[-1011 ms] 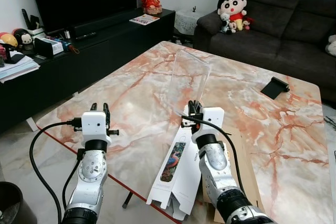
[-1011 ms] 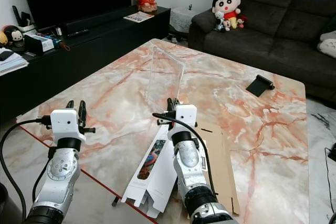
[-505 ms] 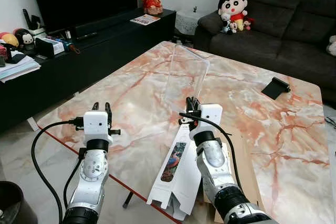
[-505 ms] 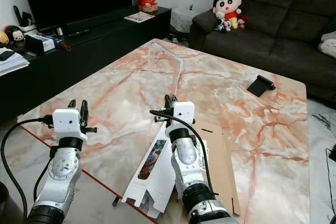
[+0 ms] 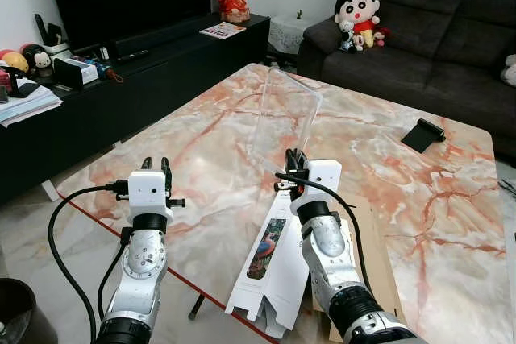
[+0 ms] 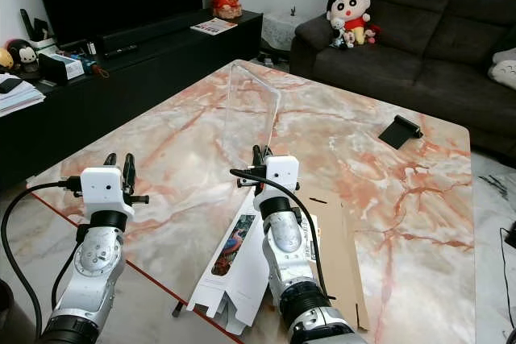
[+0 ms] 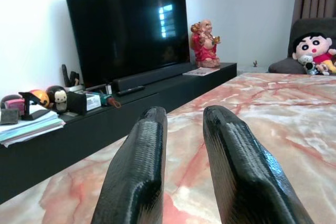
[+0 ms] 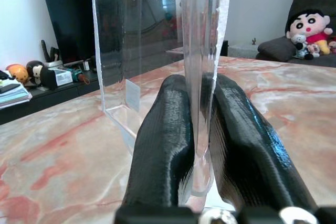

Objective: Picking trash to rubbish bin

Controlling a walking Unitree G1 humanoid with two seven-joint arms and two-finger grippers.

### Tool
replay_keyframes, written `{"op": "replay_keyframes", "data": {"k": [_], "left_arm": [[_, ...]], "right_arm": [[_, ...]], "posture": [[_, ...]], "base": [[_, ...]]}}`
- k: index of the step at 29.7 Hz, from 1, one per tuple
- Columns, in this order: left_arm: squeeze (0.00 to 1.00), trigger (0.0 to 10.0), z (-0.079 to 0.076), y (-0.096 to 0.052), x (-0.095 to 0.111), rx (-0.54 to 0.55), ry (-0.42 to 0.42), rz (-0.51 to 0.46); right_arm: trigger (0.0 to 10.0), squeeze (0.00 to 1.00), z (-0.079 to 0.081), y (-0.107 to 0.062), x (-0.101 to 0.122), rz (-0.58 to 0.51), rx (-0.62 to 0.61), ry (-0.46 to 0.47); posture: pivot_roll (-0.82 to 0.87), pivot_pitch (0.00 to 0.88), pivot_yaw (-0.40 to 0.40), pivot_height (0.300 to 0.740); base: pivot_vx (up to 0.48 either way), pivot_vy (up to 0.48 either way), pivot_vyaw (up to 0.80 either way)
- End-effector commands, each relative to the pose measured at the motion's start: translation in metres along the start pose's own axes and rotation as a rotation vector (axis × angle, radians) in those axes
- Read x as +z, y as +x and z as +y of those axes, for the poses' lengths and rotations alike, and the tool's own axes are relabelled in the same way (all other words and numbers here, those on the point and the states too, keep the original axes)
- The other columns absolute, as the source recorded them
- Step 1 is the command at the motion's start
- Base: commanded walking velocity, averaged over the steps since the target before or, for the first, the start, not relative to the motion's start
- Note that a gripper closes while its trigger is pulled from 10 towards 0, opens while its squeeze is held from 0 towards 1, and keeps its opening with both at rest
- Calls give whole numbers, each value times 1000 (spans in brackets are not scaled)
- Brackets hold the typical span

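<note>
1. Between the two black fingers [image 8: 163,145] of the right pincer [image 5: 297,160], the lower edge of a clear plastic sheet [image 5: 284,122] is clamped; the sheet stands upright above the pincer and leans slightly away from the robot, over the marble desk [image 5: 210,130].
2. Just below and behind this pincer, under the right forearm, an open white carton [image 5: 272,267] with a coloured picture lies on the desk, its near end overhanging the desk's edge. Beside it, on the pincer's right, lies a flat piece of brown cardboard [image 6: 339,251].
3. The left pincer [image 5: 153,167] hovers well to the left of the right one, over the near corner of the desk. Its fingers [image 7: 142,166] stand parted with nothing between them, pointing toward the black TV cabinet [image 5: 145,78].
4. Far ahead and to the right of the right pincer, a small black object [image 5: 422,134] rests on the desk near the sofa [image 5: 419,46]; whether it counts as trash cannot be told.
5. Progress, as I judge it: the first piece, the plastic sheet, is picked up and off the desk, but not yet binned. A dark container [image 5: 14,312] on the floor, far left of the left pincer, may be the rubbish bin, though only a part shows.
6. Left to do: carry the sheet to the bin and release it, then likely collect the carton and cardboard.
</note>
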State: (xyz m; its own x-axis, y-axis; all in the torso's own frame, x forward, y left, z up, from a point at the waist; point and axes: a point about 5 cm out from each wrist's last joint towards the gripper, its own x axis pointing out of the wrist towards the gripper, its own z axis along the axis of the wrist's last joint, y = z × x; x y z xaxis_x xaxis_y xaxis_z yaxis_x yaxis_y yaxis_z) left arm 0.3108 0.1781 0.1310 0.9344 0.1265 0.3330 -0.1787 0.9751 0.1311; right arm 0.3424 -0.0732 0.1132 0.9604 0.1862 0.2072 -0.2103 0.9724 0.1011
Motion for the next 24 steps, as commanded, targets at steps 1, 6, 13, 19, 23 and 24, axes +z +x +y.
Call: {"op": "replay_keyframes", "data": {"k": [1,6,13,19,23,24], "left_arm": [[0,10000,-2,5,8,3,-4,-37],[0,10000,-2,5,8,5,-5,-37],[0,10000,-2,4,8,7,-5,-36],[0,10000,-2,5,8,7,-5,-38],[0,10000,-2,5,8,7,-5,-39],[0,10000,-2,5,8,7,-5,-39]], "right_arm": [[10000,0,3,6,7,-21,9,2],[10000,0,4,6,7,-19,13,3],[10000,0,4,6,7,-18,18,5],[10000,0,4,7,7,-18,18,6],[10000,0,5,7,7,-20,20,8],[10000,0,5,7,7,-21,21,8]], "posture": [[48,0,-84,740],[48,0,-84,740],[48,0,-84,740],[47,0,-85,740],[47,0,-84,740],[47,0,-84,740]], "base": [[-281,0,0],[-290,0,0],[-292,0,0],[-284,0,0],[-273,0,0],[-270,0,0]]}}
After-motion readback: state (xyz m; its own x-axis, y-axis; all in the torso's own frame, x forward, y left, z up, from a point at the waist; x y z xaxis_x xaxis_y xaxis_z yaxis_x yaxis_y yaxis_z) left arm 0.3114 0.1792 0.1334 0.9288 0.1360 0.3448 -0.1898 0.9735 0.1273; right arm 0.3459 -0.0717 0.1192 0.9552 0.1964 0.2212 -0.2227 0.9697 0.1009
